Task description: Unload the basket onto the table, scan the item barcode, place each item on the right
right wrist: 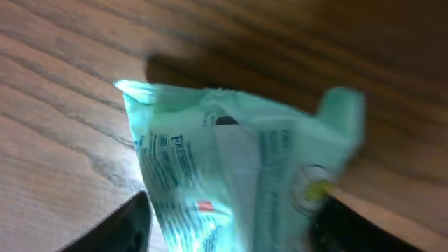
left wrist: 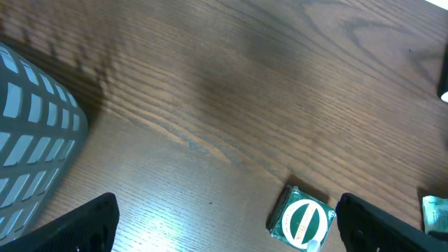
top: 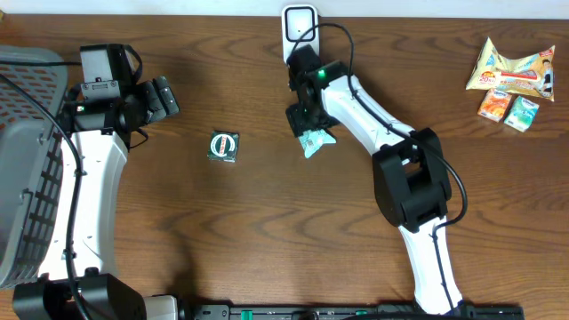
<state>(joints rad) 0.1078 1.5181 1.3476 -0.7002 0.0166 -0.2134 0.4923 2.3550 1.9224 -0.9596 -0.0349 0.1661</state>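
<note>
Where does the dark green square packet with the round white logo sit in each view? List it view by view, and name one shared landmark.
Overhead: the dark green packet lies left of centre.
Left wrist: at the bottom edge, right of centre.
Right wrist: not in it.
Shared landmark: the pale green pouch, right of the packet from overhead, at the left wrist view's right edge, filling the right wrist view.

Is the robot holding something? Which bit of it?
The left gripper is open and empty. A pale green crinkly plastic packet sits between the fingers of the right gripper, but the blurry picture doesn't show whether they pinch it.
</note>
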